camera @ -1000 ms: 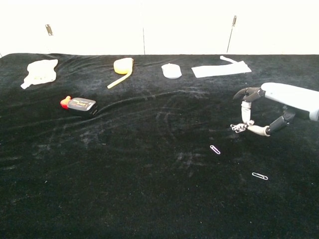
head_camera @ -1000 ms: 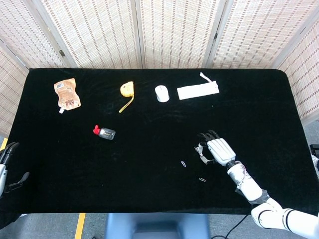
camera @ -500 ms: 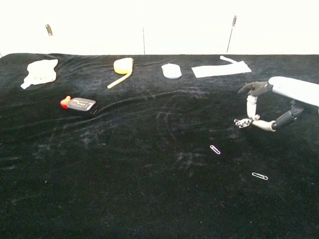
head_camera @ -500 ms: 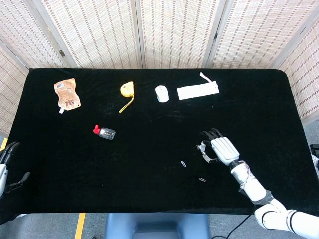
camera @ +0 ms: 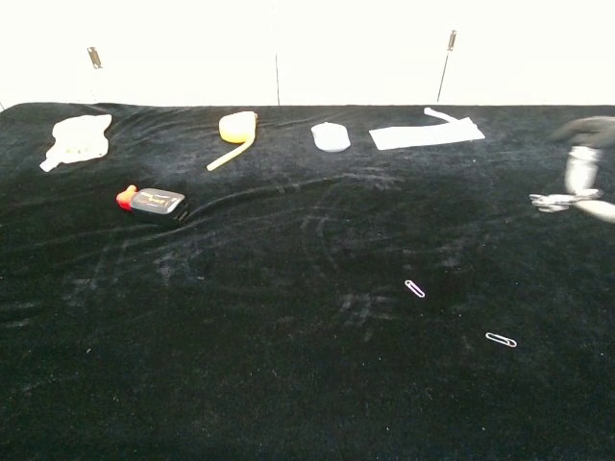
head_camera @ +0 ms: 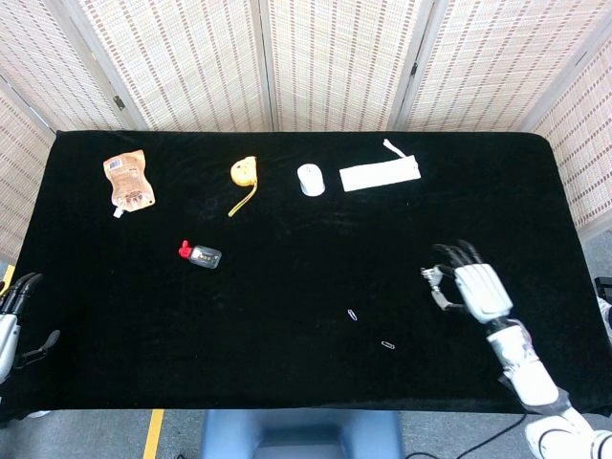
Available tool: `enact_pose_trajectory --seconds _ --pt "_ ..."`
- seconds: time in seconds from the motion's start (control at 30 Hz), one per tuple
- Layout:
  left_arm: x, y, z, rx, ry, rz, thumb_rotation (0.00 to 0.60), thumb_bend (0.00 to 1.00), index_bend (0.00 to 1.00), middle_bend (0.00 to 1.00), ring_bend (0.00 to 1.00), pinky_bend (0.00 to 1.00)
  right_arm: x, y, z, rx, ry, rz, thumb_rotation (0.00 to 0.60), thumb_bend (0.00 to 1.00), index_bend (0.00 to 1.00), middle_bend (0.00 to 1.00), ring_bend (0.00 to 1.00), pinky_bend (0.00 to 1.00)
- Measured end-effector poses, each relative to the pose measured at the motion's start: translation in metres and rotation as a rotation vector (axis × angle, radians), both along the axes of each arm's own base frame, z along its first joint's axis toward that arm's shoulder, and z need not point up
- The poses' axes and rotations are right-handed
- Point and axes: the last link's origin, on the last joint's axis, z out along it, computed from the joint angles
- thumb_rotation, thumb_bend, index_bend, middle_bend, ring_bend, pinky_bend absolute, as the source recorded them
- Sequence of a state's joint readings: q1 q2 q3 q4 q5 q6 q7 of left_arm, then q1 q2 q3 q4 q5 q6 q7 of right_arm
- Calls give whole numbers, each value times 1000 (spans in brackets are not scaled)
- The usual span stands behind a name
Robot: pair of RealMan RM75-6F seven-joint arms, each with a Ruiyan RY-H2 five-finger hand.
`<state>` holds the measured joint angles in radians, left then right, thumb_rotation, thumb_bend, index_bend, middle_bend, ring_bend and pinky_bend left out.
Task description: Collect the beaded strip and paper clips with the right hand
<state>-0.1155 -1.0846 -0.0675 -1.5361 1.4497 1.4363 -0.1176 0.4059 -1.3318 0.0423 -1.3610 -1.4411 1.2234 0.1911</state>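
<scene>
My right hand (head_camera: pixel 470 289) hovers over the right part of the black table, and shows blurred at the right edge of the chest view (camera: pixel 586 173). It pinches the small silvery beaded strip (head_camera: pixel 433 277) (camera: pixel 552 201) between thumb and a finger, lifted off the cloth. Two paper clips lie on the table to its left: one (head_camera: pixel 354 315) (camera: pixel 414 288) further from me, the other (head_camera: pixel 387 344) (camera: pixel 500 339) nearer the front edge. My left hand (head_camera: pixel 17 311) hangs off the table's left front corner with its fingers apart and nothing in it.
Along the back lie an orange pouch (head_camera: pixel 126 179), a yellow tape measure (head_camera: pixel 244 175), a white round object (head_camera: pixel 310 179) and a white flat pouch (head_camera: pixel 381 173). A small black and red device (head_camera: pixel 200 255) lies left of centre.
My right hand has carried the beaded strip to the right, away from the two paper clips. The clips and the left hand have stayed put.
</scene>
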Motion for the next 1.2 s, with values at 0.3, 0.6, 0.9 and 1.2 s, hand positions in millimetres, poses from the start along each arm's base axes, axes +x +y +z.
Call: enact_pose_trajectory --seconds 0.3,0.6,0.9,1.2 --pt "2 3 -9 -24 26 6 600 358 17 115 152 59 -53 44 23 -98 103 -95 600 412 815 179 147 0" --pt "4 9 -12 -47 35 -2 600 358 17 115 152 59 -82 60 18 -134 106 -158 600 411 814 177 143 0" --pt "4 9 -11 -42 30 -2 600 358 17 115 152 59 -86 53 11 -95 94 -152 600 404 18 0 42 0" --pt "4 8 -10 -40 29 -6 600 358 17 115 152 59 -79 55 17 -77 159 -150 600 341 0 0 0 0"
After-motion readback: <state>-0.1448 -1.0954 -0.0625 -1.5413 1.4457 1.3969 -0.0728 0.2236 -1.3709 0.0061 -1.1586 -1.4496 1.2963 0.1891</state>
